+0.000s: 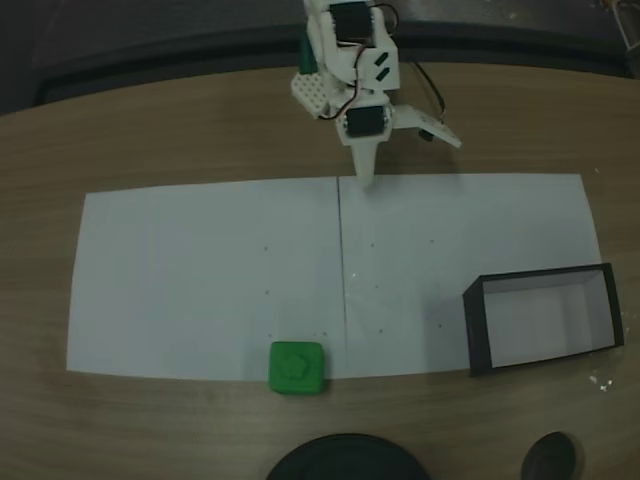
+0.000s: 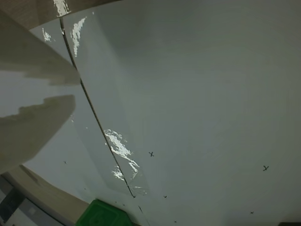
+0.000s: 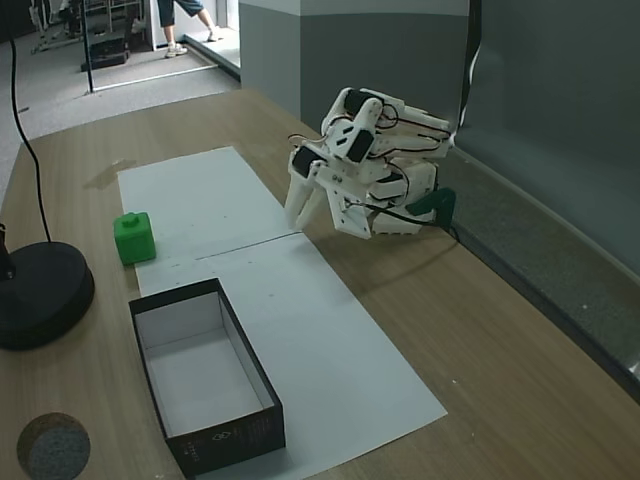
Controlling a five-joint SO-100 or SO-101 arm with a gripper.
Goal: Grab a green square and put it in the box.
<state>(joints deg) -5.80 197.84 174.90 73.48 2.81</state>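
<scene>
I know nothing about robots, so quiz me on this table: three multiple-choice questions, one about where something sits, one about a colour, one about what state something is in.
1. Where is the green square?
A. inside the box
B. on the near edge of the white paper, apart from the box
C. between the fingers

2. What colour are the walls of the box?
A. black
B. green
C. red

3. What is the gripper doing?
A. holding the green square
B. resting in the box
C. holding nothing, at the far edge of the paper

Answers:
1. B, in both fixed views the block sits on the white paper, left of the box in the one looking down.
2. A, thin black walls surround a pale floor.
3. C, the fingers point down by the arm's base, far from the block.
</scene>
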